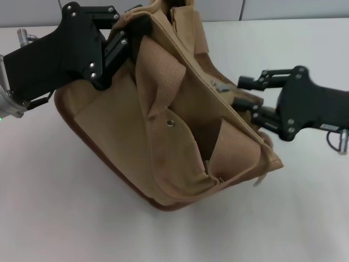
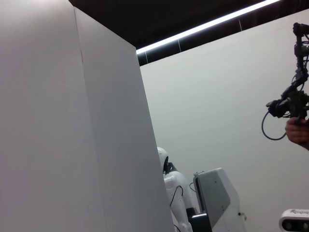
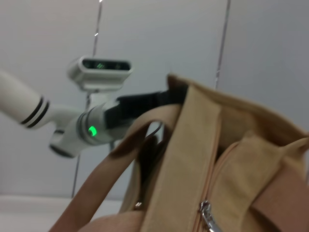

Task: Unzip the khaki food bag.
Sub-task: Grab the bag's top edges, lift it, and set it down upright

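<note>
A: How will the bag (image 1: 163, 125) handle?

B: Soft canvas, likely light; it sags mid-frame on the counter (image 1: 49, 207), its long axis from upper left to lower right. The left gripper (image 1: 128, 30) is clenched on its upper-left end.

A: Where to grip?

B: The zipper pull (image 3: 206, 215) (small, probably slippery). The right gripper (image 1: 252, 101), at right, touches the bag; its jaws are part open.

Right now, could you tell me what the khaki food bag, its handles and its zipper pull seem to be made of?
The khaki food bag looks like matte tan canvas, creased and slumping. Its handles look like woven webbing, with a dotted weave. The zipper pull looks like shiny silver metal, though that is only a guess from its glint.
</note>
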